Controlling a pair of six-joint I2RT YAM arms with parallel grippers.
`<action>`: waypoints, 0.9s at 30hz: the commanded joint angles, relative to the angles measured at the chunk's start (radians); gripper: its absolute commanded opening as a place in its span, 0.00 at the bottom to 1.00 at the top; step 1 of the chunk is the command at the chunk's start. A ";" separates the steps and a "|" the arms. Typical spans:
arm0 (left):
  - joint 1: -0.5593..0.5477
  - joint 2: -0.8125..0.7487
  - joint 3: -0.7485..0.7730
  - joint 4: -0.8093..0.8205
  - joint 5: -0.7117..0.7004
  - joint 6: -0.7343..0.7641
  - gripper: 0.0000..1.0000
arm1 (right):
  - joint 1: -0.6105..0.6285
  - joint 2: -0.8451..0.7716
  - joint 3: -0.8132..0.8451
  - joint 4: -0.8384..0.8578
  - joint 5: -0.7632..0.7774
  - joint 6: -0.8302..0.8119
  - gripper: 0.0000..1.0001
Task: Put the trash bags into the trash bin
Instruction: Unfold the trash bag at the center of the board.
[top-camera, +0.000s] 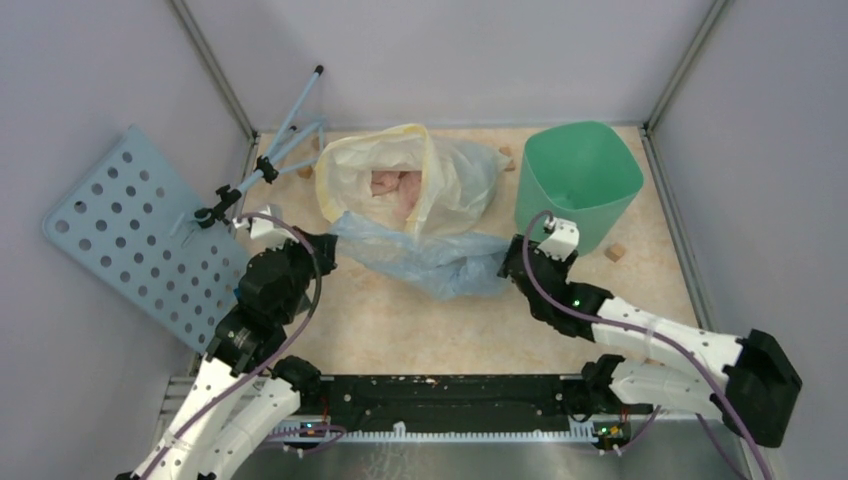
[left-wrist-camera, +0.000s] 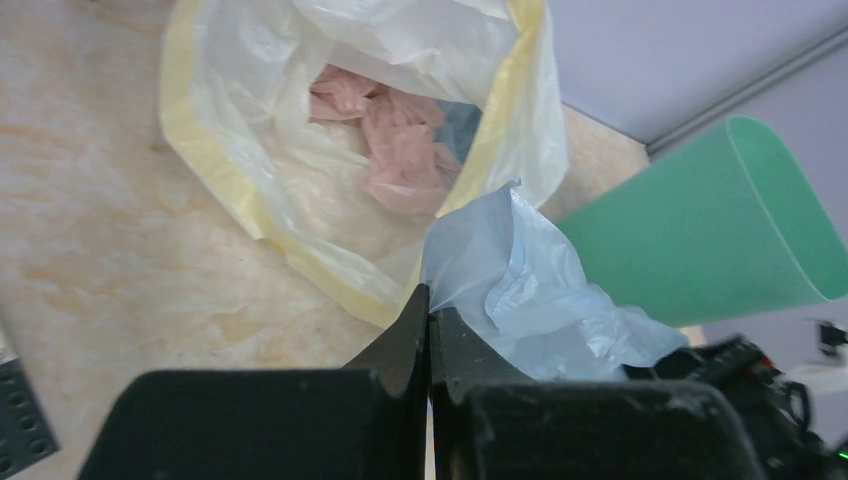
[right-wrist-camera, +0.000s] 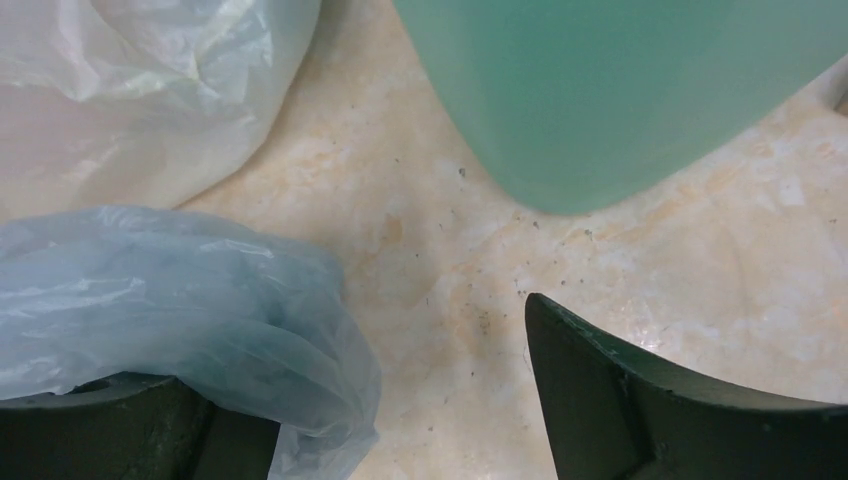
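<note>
— From above, where's the pale-blue trash bag (top-camera: 430, 258)?
— Held up crumpled above the worktop (top-camera: 400, 330), stretched between the two arms. It sits just in front of the whitish bag (top-camera: 385, 170) and is outside the green bin (top-camera: 578, 180), which stands at the back right.
— And the hands?
— The left hand (top-camera: 322, 245) is at the bag's left end and the right hand (top-camera: 515, 262) is at its right end, near the bin.
— What does the left wrist show?
— The left hand (left-wrist-camera: 428, 315) has its fingers pressed together, pinching a fold of the trash bag (left-wrist-camera: 520, 290), which rises just past the tips. Beyond is the whitish bag (left-wrist-camera: 260, 130), gaping open, with pink scraps (left-wrist-camera: 400, 150) inside.
— And the right wrist?
— The right hand (right-wrist-camera: 380, 370) is spread wide. The trash bag (right-wrist-camera: 180, 300) is draped over one finger, the other finger (right-wrist-camera: 640, 400) is bare, and the bin (right-wrist-camera: 620, 90) is just ahead.
</note>
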 joint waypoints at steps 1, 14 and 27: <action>0.002 0.030 0.024 -0.034 -0.140 0.064 0.00 | -0.018 -0.169 -0.012 -0.024 -0.062 -0.156 0.76; 0.003 0.155 0.058 -0.069 -0.335 0.115 0.00 | -0.062 -0.302 0.105 -0.385 0.093 -0.078 0.61; 0.003 0.196 -0.030 0.235 0.286 0.085 0.00 | -0.062 -0.232 0.179 -0.073 -0.663 -0.399 0.71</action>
